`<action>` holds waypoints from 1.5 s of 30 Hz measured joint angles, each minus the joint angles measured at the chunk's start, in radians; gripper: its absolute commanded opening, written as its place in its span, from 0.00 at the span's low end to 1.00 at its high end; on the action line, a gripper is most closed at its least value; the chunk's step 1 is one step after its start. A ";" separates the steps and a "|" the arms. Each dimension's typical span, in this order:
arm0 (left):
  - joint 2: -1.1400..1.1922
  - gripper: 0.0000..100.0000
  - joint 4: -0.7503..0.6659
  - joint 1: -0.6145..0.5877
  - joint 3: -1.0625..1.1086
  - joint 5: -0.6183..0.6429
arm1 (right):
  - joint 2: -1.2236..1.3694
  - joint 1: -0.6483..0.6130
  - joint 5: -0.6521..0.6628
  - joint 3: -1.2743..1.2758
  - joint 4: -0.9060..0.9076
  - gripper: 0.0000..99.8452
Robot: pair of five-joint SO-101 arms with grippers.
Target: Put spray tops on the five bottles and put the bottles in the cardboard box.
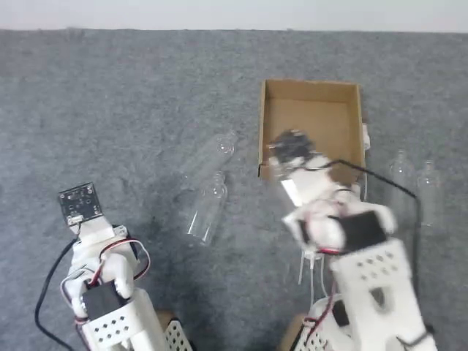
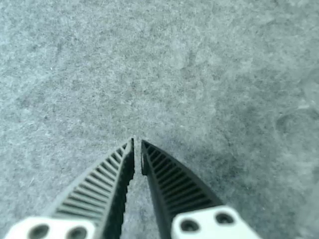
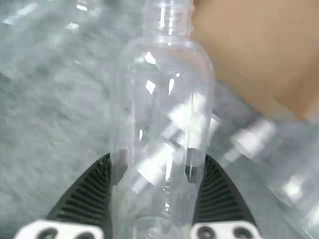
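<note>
Five bottles by my count, none with a spray top that I can see. Farthest left, the left gripper [image 2: 137, 144] hangs over bare grey carpet [image 1: 131, 95] with its claw pressed together on nothing, probably parked out of the way. Toward the middle, two clear bottles lie on their sides, one [image 1: 213, 155] just beyond the other [image 1: 207, 208], and both look ready to roll. Next comes the cardboard box [image 1: 260, 124], open-topped, with nothing visible on the floor that shows. At its near wall, the right gripper [image 3: 157, 164] pinches a third bottle [image 3: 164, 99] low on the body. That leaves the bare neck free, I judge, for a top. Thin white pieces [image 1: 311, 267] lie by that arm's base — perhaps spray-top tubes, but I cannot count them. Farthest right, two bottles lie on their sides, one [image 1: 401, 172] just beside the other [image 1: 428, 186].
</note>
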 measured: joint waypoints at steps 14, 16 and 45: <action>0.000 0.02 0.000 0.000 0.000 0.000 | 0.196 0.740 0.462 -0.207 0.057 0.04; 0.000 0.02 0.000 0.000 0.000 0.000 | 0.265 0.809 0.491 -0.235 0.021 0.04; 0.000 0.02 0.002 0.000 0.000 0.000 | 0.872 1.143 0.769 -0.250 -0.450 0.19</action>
